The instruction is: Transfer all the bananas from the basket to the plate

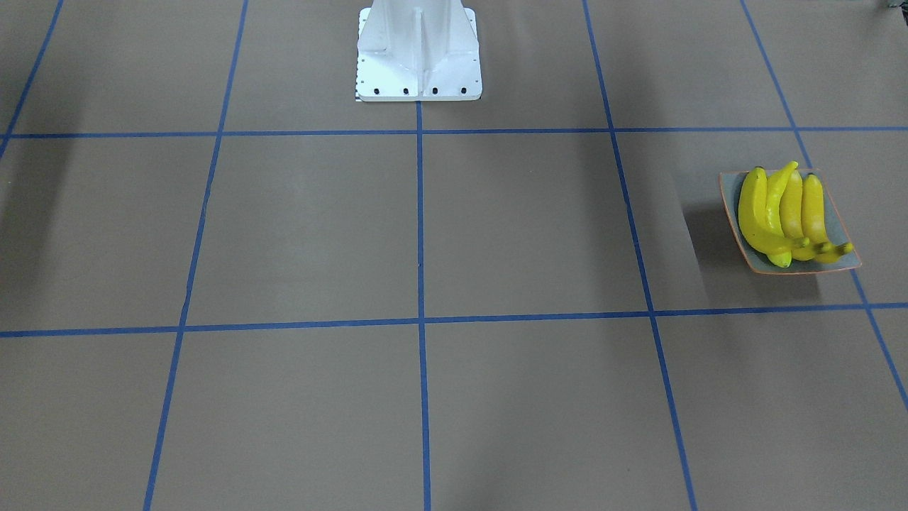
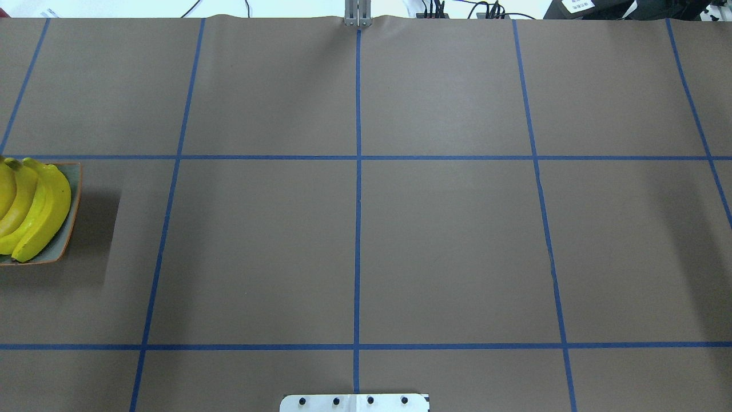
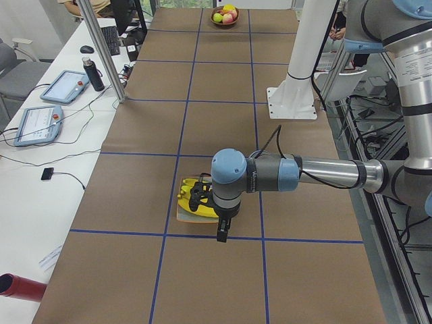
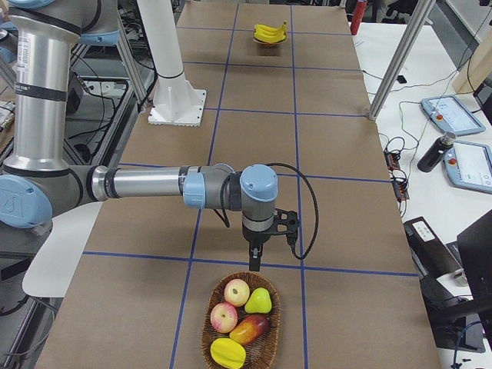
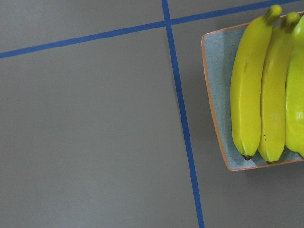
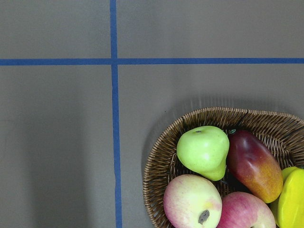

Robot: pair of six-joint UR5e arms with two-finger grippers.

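Several glossy yellow bananas (image 1: 762, 213) lie side by side on the square grey-green plate (image 1: 835, 226) with an orange-brown rim. They also show at the left edge of the overhead view (image 2: 40, 212) and in the left wrist view (image 5: 249, 90). The wicker basket (image 6: 156, 161) holds other fruit; I see no banana in it. My left gripper (image 3: 222, 233) hangs beside the plate (image 3: 181, 217). My right gripper (image 4: 254, 260) hangs high above the table. Both show only in side views, so I cannot tell whether they are open or shut.
The basket holds a green pear (image 6: 204, 149), two apples (image 6: 192, 202) and a red-yellow mango (image 6: 254, 164). The white arm pedestal (image 1: 418, 50) stands at the table's robot side. Tablets and a bottle (image 3: 93, 73) lie on the side bench.
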